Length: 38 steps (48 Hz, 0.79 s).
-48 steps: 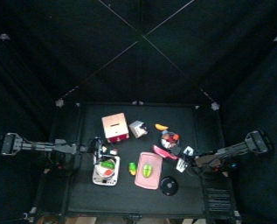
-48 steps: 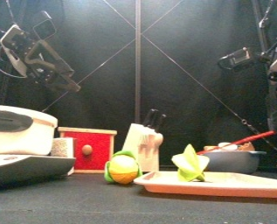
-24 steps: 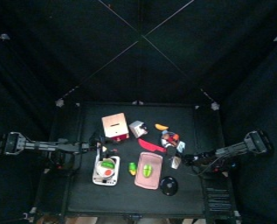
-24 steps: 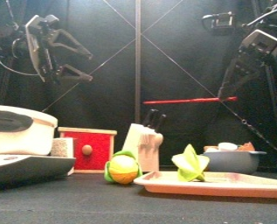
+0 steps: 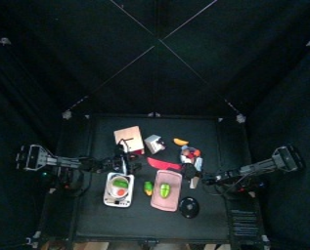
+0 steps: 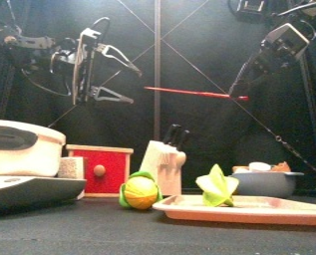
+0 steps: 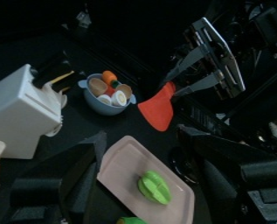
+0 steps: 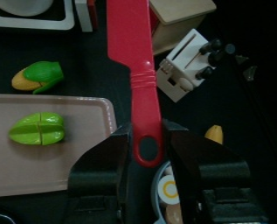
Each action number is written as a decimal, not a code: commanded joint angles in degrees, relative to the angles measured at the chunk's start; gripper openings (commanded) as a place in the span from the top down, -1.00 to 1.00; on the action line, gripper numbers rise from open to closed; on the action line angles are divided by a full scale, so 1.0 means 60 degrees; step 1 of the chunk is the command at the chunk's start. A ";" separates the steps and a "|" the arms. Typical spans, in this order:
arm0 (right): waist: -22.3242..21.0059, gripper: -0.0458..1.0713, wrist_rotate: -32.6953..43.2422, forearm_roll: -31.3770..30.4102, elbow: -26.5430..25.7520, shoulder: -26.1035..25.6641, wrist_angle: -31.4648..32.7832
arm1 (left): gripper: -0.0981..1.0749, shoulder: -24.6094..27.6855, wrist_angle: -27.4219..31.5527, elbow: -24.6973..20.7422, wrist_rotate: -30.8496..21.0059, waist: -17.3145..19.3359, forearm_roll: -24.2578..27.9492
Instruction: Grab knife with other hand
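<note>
Hovering level, red knife (image 8: 138,83) sits in right gripper (image 8: 145,147).

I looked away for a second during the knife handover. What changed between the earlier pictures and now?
The right tool, shut on the red knife, lifted it from low by the bowl to high and level, pointing at the left arm. The left tool, open and empty, swung in toward the blade tip. Tray, knife block and fruit stayed put.

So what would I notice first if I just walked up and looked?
Probably the red knife, held level high above the table by the right end effector. The left end effector hangs wide open just beside its tip. Below, cut green fruit sits on a pink tray.
</note>
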 commanded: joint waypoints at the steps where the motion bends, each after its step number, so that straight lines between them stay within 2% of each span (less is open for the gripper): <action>1: -0.0015 -0.08 0.0015 -0.0073 -0.0234 -0.0059 -0.0103 | -0.84 0.0264 -0.0176 -0.0410 -0.0190 0.0000 0.0264; 18: -0.0015 -0.08 -0.0059 -0.0161 -0.0249 -0.0015 -0.0161 | -0.82 0.1157 -0.0571 -0.0938 -0.1450 0.0176 0.1274; 27: -0.0029 -0.08 -0.0073 -0.0161 -0.0249 -0.0015 -0.0161 | -0.78 0.1421 -0.0981 -0.0952 -0.2432 0.0396 0.2212; 34: -0.0044 -0.08 -0.0073 -0.0176 -0.0220 -0.0029 -0.0161 | -0.62 0.1582 -0.1260 -0.0938 -0.3091 0.0513 0.2930; 38: -0.0044 -0.08 -0.0073 -0.0161 -0.0205 -0.0029 -0.0190 | -0.46 0.1670 -0.1406 -0.0894 -0.3384 0.0601 0.3164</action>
